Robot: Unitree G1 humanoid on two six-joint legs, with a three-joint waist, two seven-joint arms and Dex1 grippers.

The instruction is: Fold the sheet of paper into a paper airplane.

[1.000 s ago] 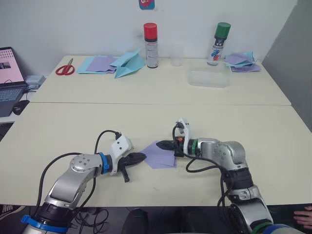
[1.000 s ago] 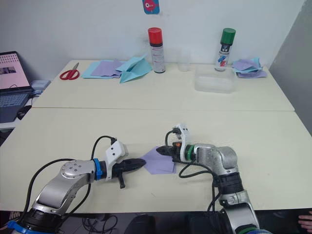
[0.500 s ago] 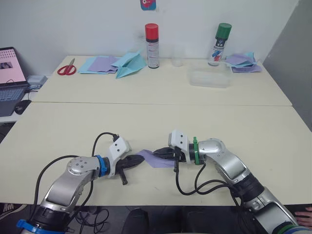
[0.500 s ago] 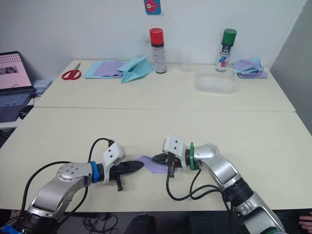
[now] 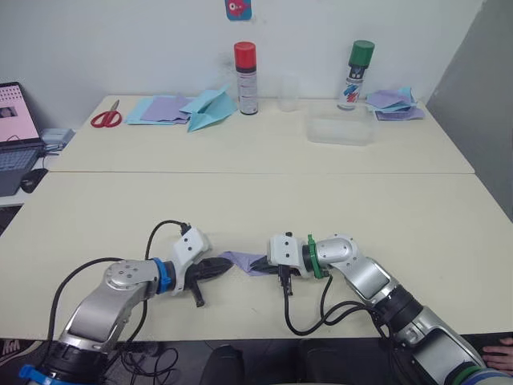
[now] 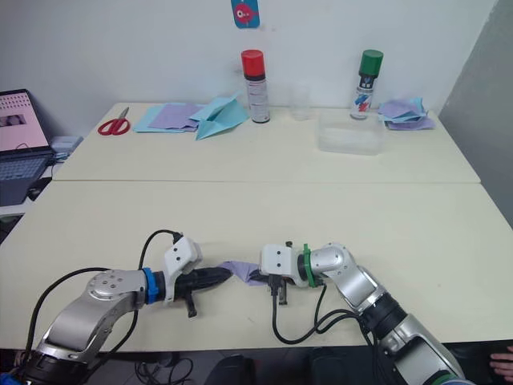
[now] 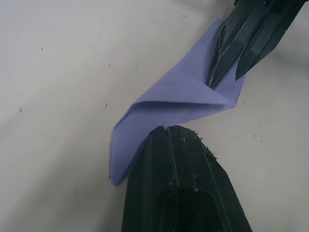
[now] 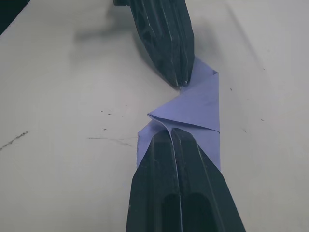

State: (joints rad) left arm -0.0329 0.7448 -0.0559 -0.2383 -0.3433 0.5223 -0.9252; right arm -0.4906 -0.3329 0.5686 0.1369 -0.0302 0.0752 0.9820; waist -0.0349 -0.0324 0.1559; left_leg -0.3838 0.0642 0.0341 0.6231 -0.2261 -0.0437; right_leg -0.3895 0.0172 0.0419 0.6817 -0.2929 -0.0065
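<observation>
The lavender sheet of paper is folded into a small creased shape with a triangular flap, low over the front of the near table. It spans the short gap between my two grippers, which point at each other. My left gripper is shut on its left end, with the fingertips over the paper's edge. My right gripper is shut on the right end, and a fold of the paper runs in between its fingertips. In the left wrist view the right gripper's fingers cross the far corner.
On the far table stand a red-capped spray can, a green-capped spray can, a clear cup and a clear plastic box. Red scissors, flat sheets, a light blue folded plane and more paper lie there. A laptop sits far left.
The paper lay flat and wide on the table; now it is gathered into a narrow folded shape. The right gripper has turned and moved left, so the two grippers stand closer together.
</observation>
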